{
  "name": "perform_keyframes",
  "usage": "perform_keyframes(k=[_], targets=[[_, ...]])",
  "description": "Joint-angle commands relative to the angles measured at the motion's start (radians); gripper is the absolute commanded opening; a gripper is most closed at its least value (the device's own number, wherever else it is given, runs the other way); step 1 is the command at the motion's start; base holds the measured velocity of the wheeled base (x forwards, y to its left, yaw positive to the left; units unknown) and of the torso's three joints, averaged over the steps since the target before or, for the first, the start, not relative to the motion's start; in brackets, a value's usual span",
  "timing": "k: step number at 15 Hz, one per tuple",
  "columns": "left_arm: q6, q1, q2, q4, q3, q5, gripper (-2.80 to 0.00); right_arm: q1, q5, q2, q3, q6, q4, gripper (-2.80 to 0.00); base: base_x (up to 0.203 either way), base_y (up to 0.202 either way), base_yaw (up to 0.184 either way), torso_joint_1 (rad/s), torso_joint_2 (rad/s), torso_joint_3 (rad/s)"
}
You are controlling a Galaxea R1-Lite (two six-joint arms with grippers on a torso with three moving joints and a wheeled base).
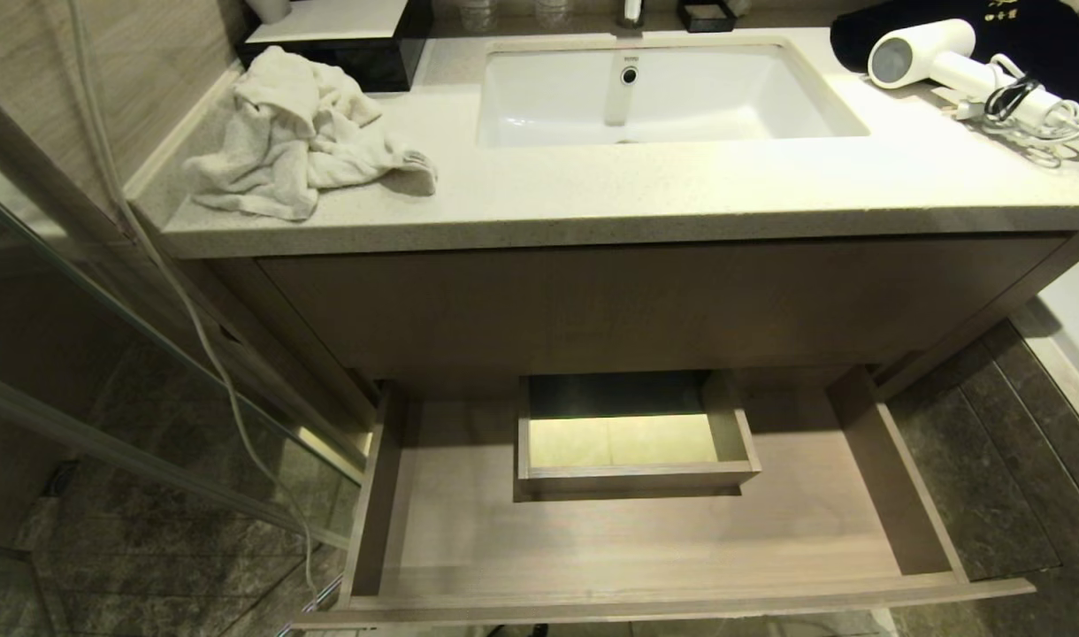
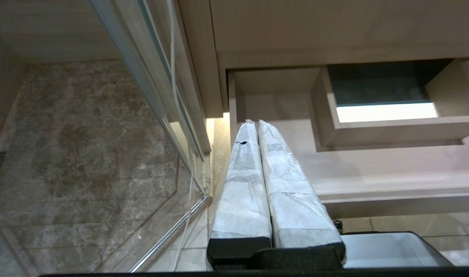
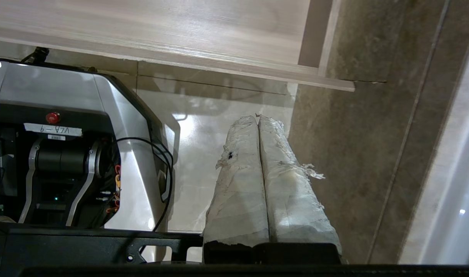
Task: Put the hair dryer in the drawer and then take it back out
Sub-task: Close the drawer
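Up on the counter (image 1: 681,190), the dryer (image 1: 946,66) is seen at the right edge beside the sink (image 1: 663,88), its cord partly cut off; a towel (image 1: 292,133) is heaped left. Below, the drawer (image 1: 646,540) is pulled open. Both grippers — left (image 2: 256,123), right (image 3: 257,117) — are pressed closed, holding nothing.

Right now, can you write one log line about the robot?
drawer: open, empty | hair dryer: on counter | left hand: shut, idle | right hand: shut, low
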Motion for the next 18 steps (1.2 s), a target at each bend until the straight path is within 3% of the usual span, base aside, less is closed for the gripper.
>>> perform_keyframes(k=[1,11,14,18], targets=[[0.0,0.0,0.001,0.0,0.001,0.0,-2.8,0.003,0.001,0.014,0.002,-0.003,0.001,-2.8,0.0,0.0,0.0,-0.286,0.54,0.26],[0.0,0.0,0.001,0.0,0.0,0.0,-2.8,0.011,0.0,0.035,-0.017,-0.005,-0.007,-2.8,0.0,0.0,0.0,-0.248,0.52,0.264],[0.0,0.0,0.001,0.0,0.002,0.0,-2.8,0.011,-0.052,0.06,-0.016,-0.004,0.019,-2.8,0.0,0.0,0.0,-0.236,0.49,0.255],[0.0,0.0,0.001,0.0,0.002,0.0,-2.8,0.009,-0.062,0.137,-0.063,-0.005,0.02,-2.8,0.0,0.0,0.0,-0.221,0.47,0.246]])
